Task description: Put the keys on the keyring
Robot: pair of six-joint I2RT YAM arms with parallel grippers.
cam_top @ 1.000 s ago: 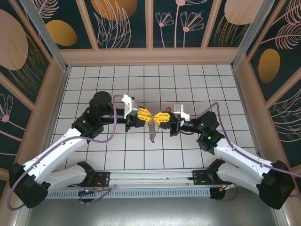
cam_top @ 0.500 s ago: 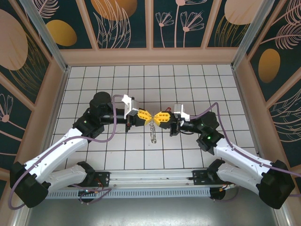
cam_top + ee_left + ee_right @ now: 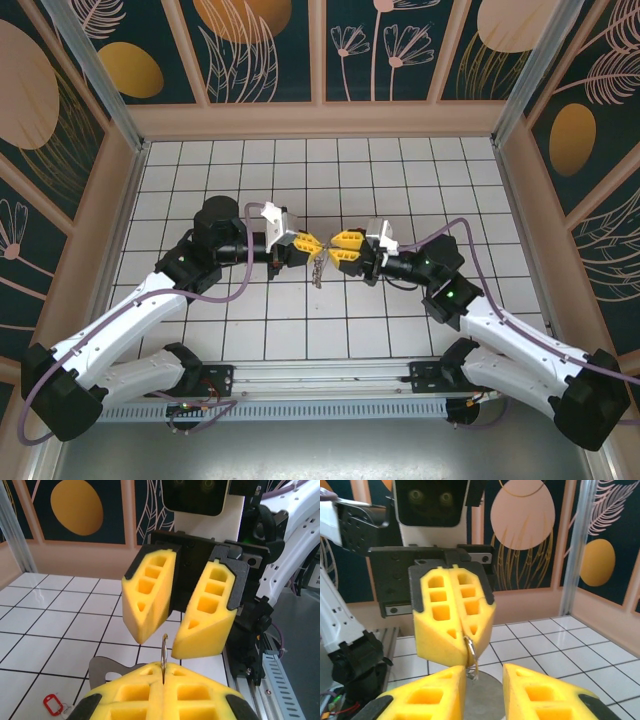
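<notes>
My left gripper (image 3: 311, 245) (image 3: 163, 669) is shut on the keyring (image 3: 163, 652), a thin wire loop whose end sticks up from between the yellow fingers. Plain metal keys (image 3: 318, 268) hang from it under the two grippers. My right gripper (image 3: 334, 243) (image 3: 484, 674) faces the left one tip to tip, open, one finger on each side of the keyring (image 3: 470, 647) without touching it. The key's red tag (image 3: 52, 703) lies on the white tiles below the right gripper; its metal part is hidden.
A grey metal key head (image 3: 106, 668) (image 3: 487, 692) hangs just under the fingers. The white tiled floor (image 3: 400, 170) is walled by a tan rim and patterned panels. A metal rail (image 3: 330, 378) with both arm bases runs along the near edge.
The right gripper has opened and let go of the keyring, which the left gripper now holds alone. The hanging keys have swung up and to the left.
</notes>
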